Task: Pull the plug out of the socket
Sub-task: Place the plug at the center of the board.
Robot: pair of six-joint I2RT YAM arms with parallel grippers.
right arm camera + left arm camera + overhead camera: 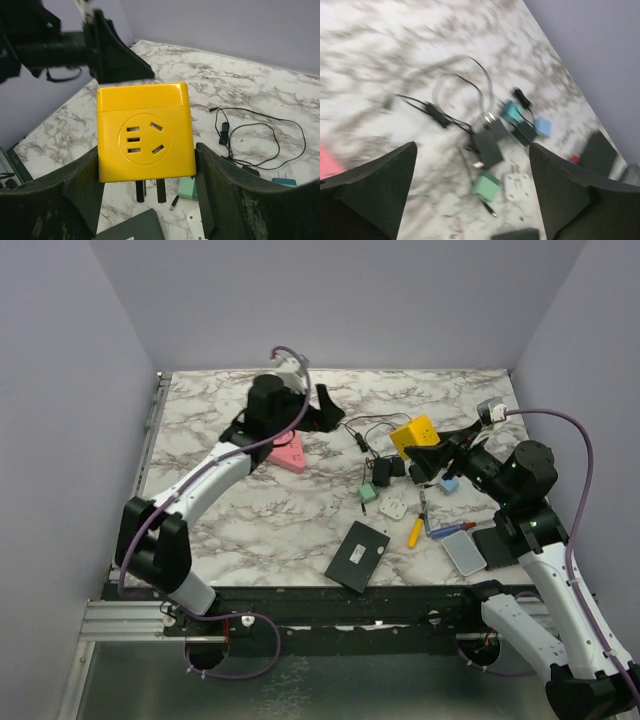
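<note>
Cable tangle (368, 426) & adapters (382, 472) clutter ctr-right; near-left table (270, 525) passable.

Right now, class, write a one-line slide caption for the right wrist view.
Right gripper clamps the yellow adapter, its prongs bare, above a marble table with a loose black cable.

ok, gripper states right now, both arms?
Left gripper: open, holding nothing.
Right gripper: closed on the yellow adapter.

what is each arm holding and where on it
The right jaws clamp the yellow plug by its two opposite sides; the left jaws are open, holding nothing.
</note>
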